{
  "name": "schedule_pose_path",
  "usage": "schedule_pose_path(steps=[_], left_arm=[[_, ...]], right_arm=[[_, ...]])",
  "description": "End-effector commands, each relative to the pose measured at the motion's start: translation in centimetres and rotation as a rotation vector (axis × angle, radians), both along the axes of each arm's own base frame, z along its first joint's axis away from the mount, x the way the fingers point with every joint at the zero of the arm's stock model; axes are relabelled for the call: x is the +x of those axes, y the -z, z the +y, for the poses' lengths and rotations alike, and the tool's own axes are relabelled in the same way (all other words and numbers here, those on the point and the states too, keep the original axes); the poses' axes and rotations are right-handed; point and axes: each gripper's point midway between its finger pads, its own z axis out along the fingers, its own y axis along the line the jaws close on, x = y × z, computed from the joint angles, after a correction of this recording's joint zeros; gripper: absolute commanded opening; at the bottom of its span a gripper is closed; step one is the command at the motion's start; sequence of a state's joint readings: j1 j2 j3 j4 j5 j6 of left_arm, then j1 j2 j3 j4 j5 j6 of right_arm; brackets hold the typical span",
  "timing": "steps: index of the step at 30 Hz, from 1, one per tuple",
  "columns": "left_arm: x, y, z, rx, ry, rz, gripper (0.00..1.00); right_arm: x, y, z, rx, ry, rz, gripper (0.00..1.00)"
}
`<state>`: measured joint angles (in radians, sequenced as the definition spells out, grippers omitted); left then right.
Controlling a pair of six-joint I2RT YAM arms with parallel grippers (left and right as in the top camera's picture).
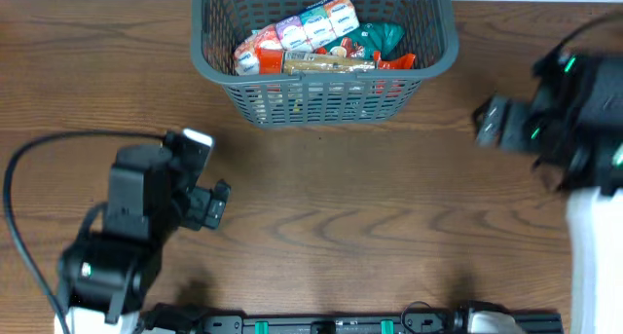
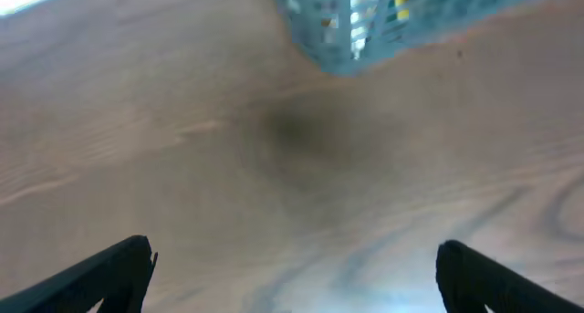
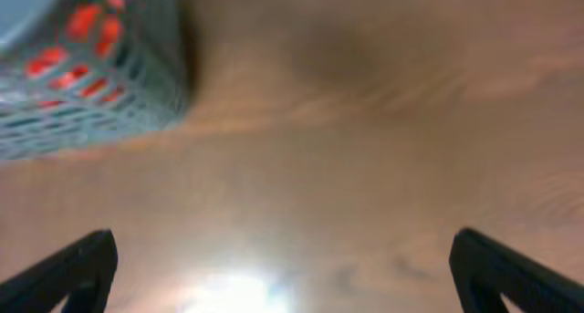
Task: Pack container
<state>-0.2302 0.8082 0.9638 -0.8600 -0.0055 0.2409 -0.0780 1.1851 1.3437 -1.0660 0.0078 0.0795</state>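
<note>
The dark grey lattice container (image 1: 209,66) stands at the far middle of the table, holding several packets (image 1: 311,37): white, green, red and one long yellowish. Its corner shows blurred in the left wrist view (image 2: 365,39) and in the right wrist view (image 3: 137,103). My left gripper (image 1: 209,183) is at the near left, open and empty above bare wood; its fingers show wide apart in the left wrist view (image 2: 292,272). My right gripper (image 1: 487,120) is at the right, away from the container, open and empty, as the right wrist view (image 3: 287,267) also shows.
The wooden table (image 1: 370,207) spans the view. A black cable (image 1: 39,149) loops at the left. A black rail with green marks (image 1: 341,324) runs along the near edge. A white part of my right arm shows at the right.
</note>
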Motion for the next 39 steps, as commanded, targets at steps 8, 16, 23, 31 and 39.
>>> schedule_pose_path(steps=[8, 16, 23, 31, 39], left_arm=[[-2.0, -1.2, 3.7, 0.038, -0.174, -0.192, 0.98], [-2.0, -1.2, 3.7, 0.037, -0.174, -0.196, 0.99], [-2.2, -0.9, 3.7, 0.041, -0.173, -0.183, 0.99], [-2.2, -0.9, 3.7, 0.041, -0.173, -0.183, 0.98], [-2.2, -0.9, 3.7, 0.041, -0.173, -0.183, 0.99]], right_arm=[[-5.7, 8.5, 5.1, 0.009, -0.184, -0.080, 0.99], [-7.7, 10.7, 5.0, 0.010, -0.188, 0.000, 0.99], [-7.7, 10.7, 5.0, 0.010, -0.188, 0.001, 0.99], [-7.7, 10.7, 5.0, 0.010, -0.188, 0.001, 0.99], [-7.7, 10.7, 5.0, 0.010, -0.188, 0.001, 0.99]])
